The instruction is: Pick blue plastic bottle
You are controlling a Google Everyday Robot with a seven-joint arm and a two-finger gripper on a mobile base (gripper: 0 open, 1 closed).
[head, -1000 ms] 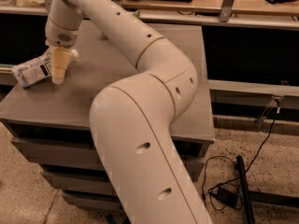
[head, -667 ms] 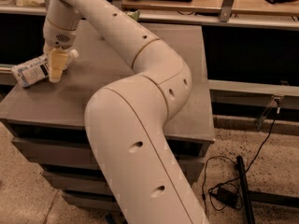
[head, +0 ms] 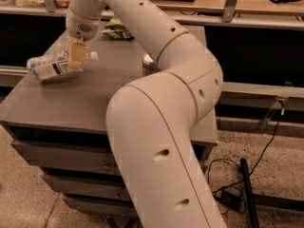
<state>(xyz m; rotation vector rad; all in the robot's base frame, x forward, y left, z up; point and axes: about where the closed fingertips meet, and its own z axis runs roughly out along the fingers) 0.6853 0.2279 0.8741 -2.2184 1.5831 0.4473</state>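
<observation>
Warm, yellowish indoor light. We read it as coming from above: the upper surfaces of the arm [head: 156,127] glow pale and its undersides grade darker. Moderately bright overall, with no harsh glare, only a soft sheen on the table [head: 71,103]. Deep shadow fills the recess behind the table and the gaps beneath its top. The gripper [head: 77,56], at the table's far left gripping the blue plastic bottle [head: 47,66], is evenly lit. We note the bottle's label as one of the brightest patches.
</observation>
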